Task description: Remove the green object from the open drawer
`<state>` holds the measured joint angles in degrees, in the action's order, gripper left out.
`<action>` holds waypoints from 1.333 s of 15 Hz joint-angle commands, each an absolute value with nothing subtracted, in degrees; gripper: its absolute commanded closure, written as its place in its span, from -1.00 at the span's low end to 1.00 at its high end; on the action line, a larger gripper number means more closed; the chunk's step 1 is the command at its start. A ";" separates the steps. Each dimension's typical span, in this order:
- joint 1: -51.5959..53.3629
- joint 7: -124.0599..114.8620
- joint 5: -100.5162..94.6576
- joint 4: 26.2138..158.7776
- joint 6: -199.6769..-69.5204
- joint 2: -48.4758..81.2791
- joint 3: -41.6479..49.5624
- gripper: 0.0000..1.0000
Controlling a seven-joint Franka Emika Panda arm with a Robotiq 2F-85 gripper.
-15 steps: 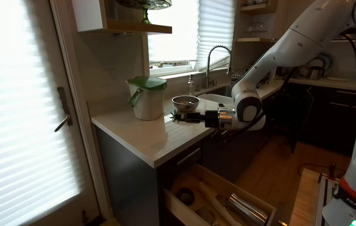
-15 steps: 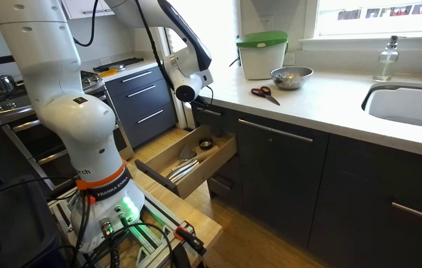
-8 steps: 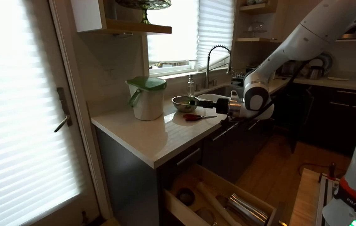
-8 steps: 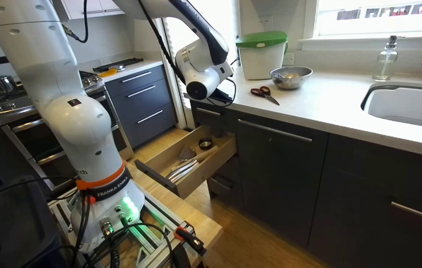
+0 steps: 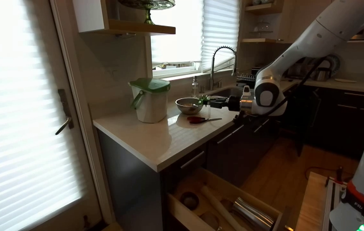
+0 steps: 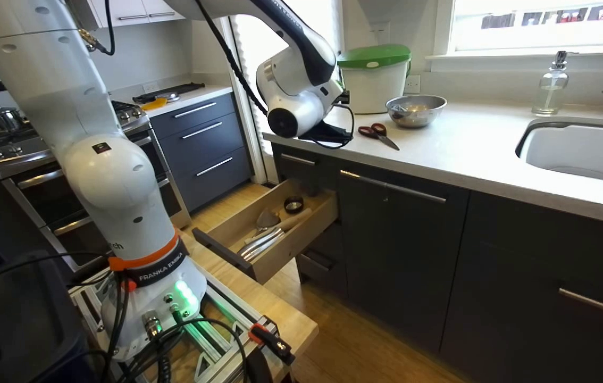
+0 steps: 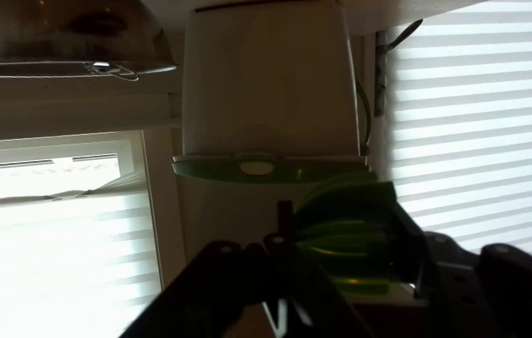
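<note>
Bright green and ribbed, the green object [image 7: 350, 239] sits clamped between the 2 dark fingers [image 7: 286, 223] of my gripper [image 7: 343, 220], the gap just as wide as the piece itself. Through an exterior view I see it poking past the fingertips, held clear of the white worktop [image 5: 143, 139]; there it overlaps the rim of the metal bowl [image 5: 188, 109], and from that angle I cannot tell how far apart they are. My wrist view gives me the white bin [image 7: 270, 84] lid-down, its green lid [image 7: 292, 172] partly behind the held piece. In an exterior view my robot's wrist [image 6: 301, 106] hides most of the gripper. Both exterior views show red-handled scissors [image 6: 388, 141] lying on the worktop near the bowl, not touching it. Below, the wooden drawer [image 6: 301, 238] stands pulled out, and inside I make out a pale rolling pin [image 6: 297, 218], a ribbed silver utensil [image 6: 262, 243] near it and a small round dark-rimmed item [image 6: 294, 205] toward its inner end; a grey thing [image 6: 267, 218] beside the pin is too unclear for me to name. Farther along the worktop, a soap dispenser [image 6: 550, 88] stands by the sink [image 6: 588, 150].
</note>
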<state>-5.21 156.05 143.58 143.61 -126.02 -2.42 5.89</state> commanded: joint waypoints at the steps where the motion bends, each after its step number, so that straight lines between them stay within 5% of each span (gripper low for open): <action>1: -9.93 155.73 143.20 137.74 -140.71 -7.32 -1.20 0.51; 3: -4.95 158.42 144.18 137.84 -146.39 -5.45 0.49 0.51; 4: -5.95 155.27 143.36 137.34 -142.93 -6.30 1.64 0.01; 11: -4.94 155.39 143.28 137.34 -146.02 -5.30 0.41 0.01; 12: -4.94 155.39 143.28 137.34 -146.02 -5.29 0.41 0.51; 20: -3.62 157.60 144.05 134.19 -150.53 -1.55 -0.87 0.51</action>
<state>-4.16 155.32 143.56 136.27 -147.12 -3.49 -0.79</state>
